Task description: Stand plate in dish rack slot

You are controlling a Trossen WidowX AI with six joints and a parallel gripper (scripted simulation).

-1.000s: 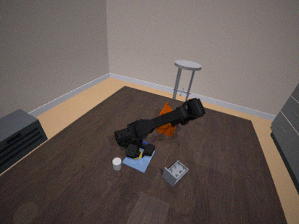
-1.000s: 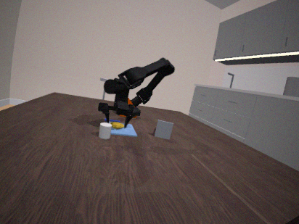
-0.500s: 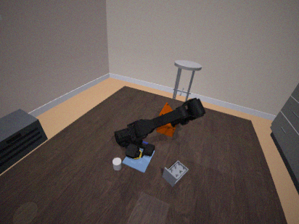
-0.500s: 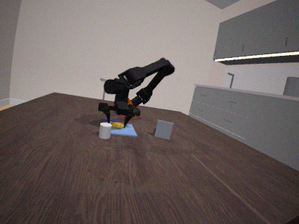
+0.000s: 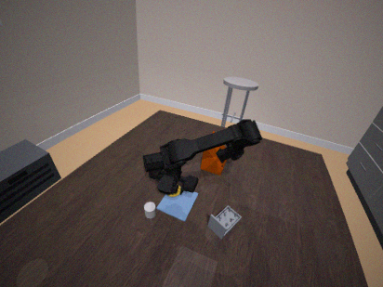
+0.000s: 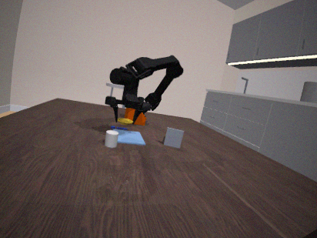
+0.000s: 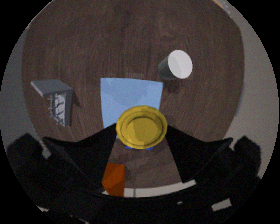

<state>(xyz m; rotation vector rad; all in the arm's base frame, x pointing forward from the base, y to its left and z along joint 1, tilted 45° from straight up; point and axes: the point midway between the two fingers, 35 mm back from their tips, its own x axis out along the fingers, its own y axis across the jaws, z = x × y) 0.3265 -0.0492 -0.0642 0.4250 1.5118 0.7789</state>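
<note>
The yellow plate [image 5: 177, 194] [image 6: 125, 120] [image 7: 141, 135] is roughly level, a little above the blue mat. My gripper [image 6: 125, 122] [image 7: 141, 126] is shut on the plate, with one finger at each side of its rim; in the top view the arm hides most of the fingers. The grey dish rack [image 5: 217, 227] [image 6: 174, 138] [image 7: 52, 86] stands on the table, apart from the mat. Its rails show in the top view and the wrist view; in the exterior view its flat panel hides them.
The light blue mat [image 5: 178, 209] [image 6: 132, 138] [image 7: 129, 92] lies below the gripper. A white cup [image 5: 150, 210] [image 6: 111, 139] [image 7: 179, 64] stands beside it, on the side away from the rack. A small blue object [image 6: 114, 128] lies behind the mat. An orange block [image 5: 213, 164] [image 6: 139, 118] [image 7: 115, 178] stands near the arm.
</note>
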